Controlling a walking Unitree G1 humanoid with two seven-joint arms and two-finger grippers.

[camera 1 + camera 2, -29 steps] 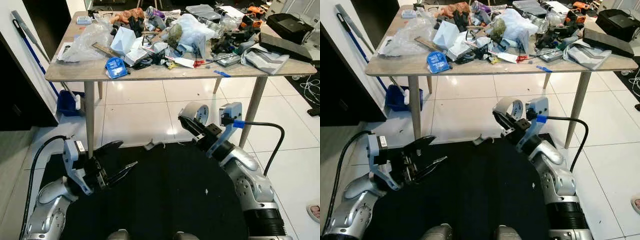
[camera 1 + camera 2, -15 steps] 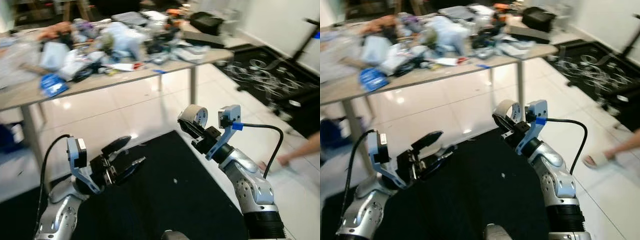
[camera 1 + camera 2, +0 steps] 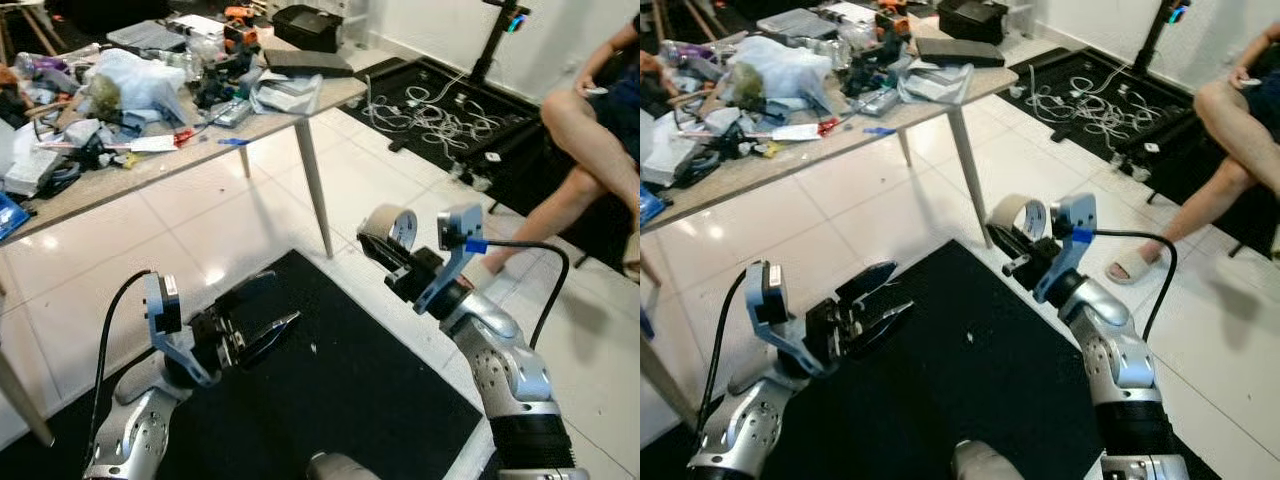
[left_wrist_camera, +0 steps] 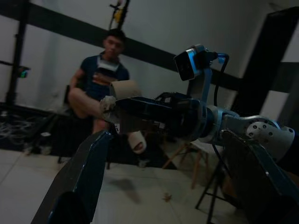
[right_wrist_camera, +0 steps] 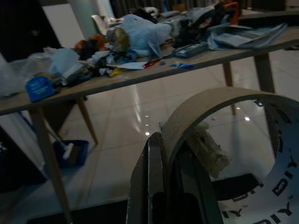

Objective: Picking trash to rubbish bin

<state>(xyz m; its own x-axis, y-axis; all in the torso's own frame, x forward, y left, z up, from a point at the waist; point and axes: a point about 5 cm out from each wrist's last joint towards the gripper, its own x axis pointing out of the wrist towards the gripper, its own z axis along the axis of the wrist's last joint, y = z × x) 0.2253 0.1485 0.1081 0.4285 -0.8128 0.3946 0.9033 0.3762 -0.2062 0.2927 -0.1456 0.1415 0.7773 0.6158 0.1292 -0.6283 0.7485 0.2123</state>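
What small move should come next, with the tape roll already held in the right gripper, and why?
Probably keep turning to look for a rubbish bin: the right gripper is shut on the tape roll, the left gripper is open with nothing between its fingers, and I can make out no bin here.

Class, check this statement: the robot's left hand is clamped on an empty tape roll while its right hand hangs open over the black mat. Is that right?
The hands are swapped. The right hand is clamped on the empty tape roll, and the left hand is open over the black mat, as the left eye view shows.
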